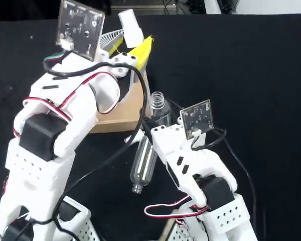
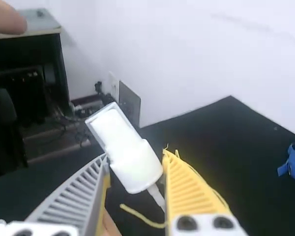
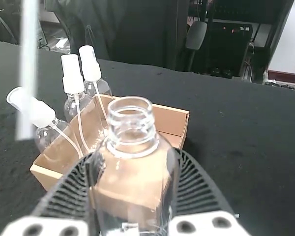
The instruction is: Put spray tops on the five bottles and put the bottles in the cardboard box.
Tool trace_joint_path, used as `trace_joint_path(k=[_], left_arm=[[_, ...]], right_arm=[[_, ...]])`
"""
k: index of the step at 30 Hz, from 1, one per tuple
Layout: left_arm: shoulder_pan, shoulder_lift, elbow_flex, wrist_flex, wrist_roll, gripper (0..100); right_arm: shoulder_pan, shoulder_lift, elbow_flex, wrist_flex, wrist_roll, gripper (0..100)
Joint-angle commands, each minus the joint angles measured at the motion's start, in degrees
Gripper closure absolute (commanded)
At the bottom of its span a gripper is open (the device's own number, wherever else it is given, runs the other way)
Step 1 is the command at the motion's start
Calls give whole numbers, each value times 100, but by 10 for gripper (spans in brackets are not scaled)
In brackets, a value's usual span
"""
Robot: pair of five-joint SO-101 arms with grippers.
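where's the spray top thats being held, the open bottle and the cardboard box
spray top (image 2: 130,160), left wrist view, on its white collar
open bottle (image 3: 132,118), right wrist view, on its threaded neck
cardboard box (image 3: 174,123), right wrist view, on a bare wall near a corner

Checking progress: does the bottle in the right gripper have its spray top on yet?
Not yet. The bottle has a bare, open neck; the spray top is in the left gripper.
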Motion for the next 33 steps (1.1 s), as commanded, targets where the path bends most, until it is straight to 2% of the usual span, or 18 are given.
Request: trace_joint_path(k=[1,4,12,17,20,24,33], left_arm=[[22,-536,866,-1125,-35,967],[4,-747,1349,-1644,-44,966],[4,-826,1429,-1785,-44,964],[4,-826,1868,-2400,-53,964],[4,-879,2193,-2787,-440,964],[48,-888,2281,-2822,-993,964],[66,-897,2264,-2857,-993,967]], right_arm=[[-79,-127,-31,-141,9,984],[-79,-127,-31,-141,9,984],[-79,-127,-31,-141,9,984],[-79,-127,-31,-132,9,984],[-79,-127,-31,-132,9,984],[-79,-127,-31,-132,9,984],[-79,-127,-31,-132,9,984]])
